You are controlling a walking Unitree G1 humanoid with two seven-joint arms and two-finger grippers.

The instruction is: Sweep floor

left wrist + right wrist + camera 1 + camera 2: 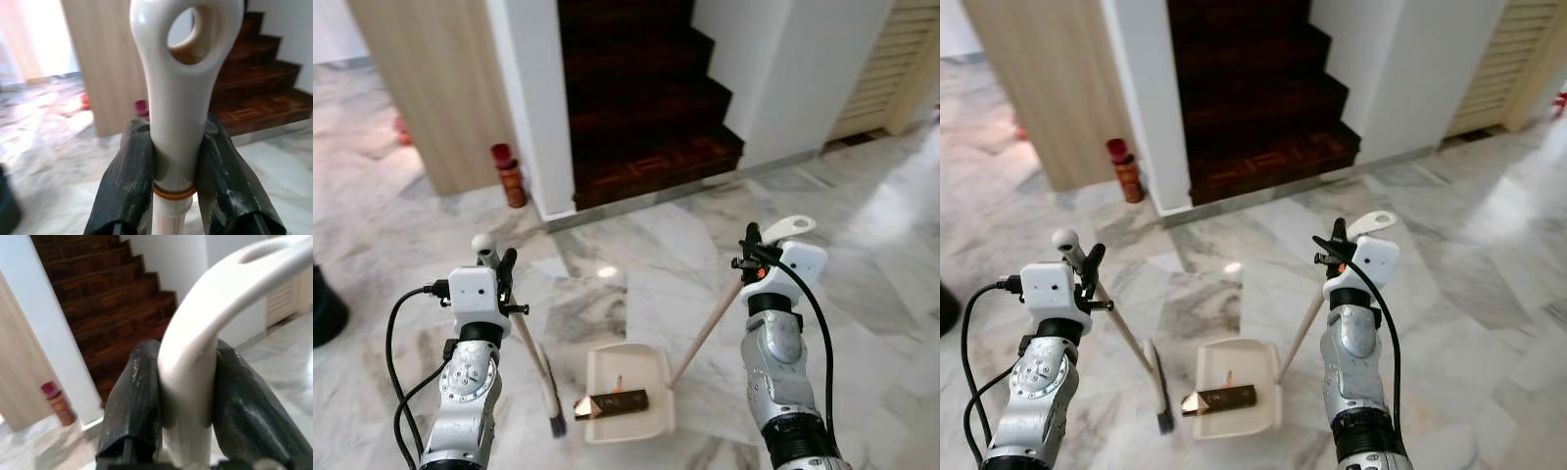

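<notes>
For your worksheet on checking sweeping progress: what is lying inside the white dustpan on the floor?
Inside the dustpan lies a shiny brown and gold wrapper-like piece, with a small brownish scrap behind it. The floor under the pan is covered. The brush stands just left of it.

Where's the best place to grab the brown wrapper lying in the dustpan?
Probably across the narrow width of the wrapper, coming straight down from above. It lies flat and long on the dustpan floor, with its left end sticking out over the pan's left edge.
</notes>
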